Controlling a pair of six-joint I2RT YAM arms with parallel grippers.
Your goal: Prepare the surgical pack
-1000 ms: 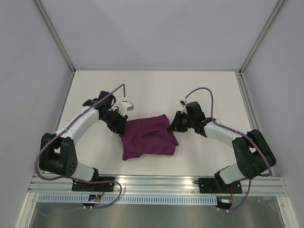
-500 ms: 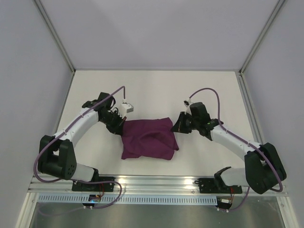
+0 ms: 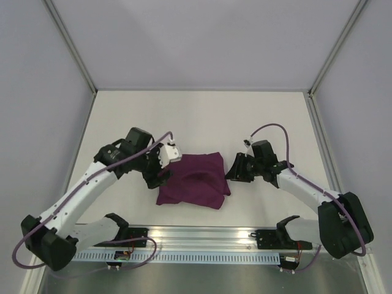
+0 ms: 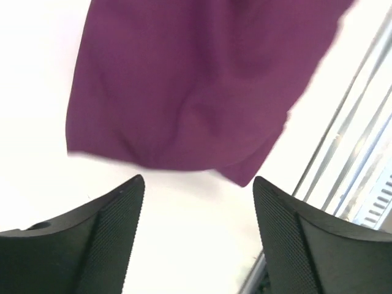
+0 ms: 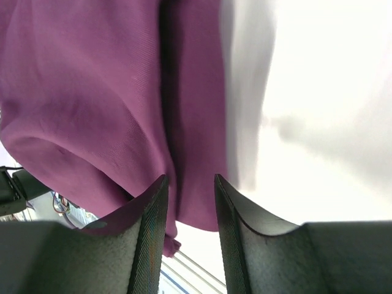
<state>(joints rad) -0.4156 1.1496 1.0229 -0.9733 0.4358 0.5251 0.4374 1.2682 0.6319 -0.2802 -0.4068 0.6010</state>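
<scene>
From the top camera I see the surgical pack point(image 3: 195, 180) as a dark purple cloth bundle, puffy like a small pillow. It lies on the white table point(image 3: 202, 116), in the middle from left to right and toward the near edge. The left gripper point(image 3: 163, 177) is just beside the pack's left edge. The right gripper point(image 3: 231, 171) is just beside its right edge. The two arms reach in from each side, so the pack sits between them.

From the left wrist camera, the left gripper point(image 4: 197, 184) is wide open. Its two black fingers point(image 4: 116, 226) stand far apart and there is nothing between them, only white table. The purple pack point(image 4: 184, 86) lies just past the fingertips and is not touching them. A metal rail point(image 4: 355, 153) runs along the right side of this view.

From the right wrist camera, the right gripper point(image 5: 190, 180) is partly open. Its fingers point(image 5: 236, 226) have a small gap between them. The pack point(image 5: 92, 92) fills the left side of this view, and its edge shows through that gap. The fingers are not pinching the cloth. Bright white table point(image 5: 331, 73) fills the right side.
</scene>
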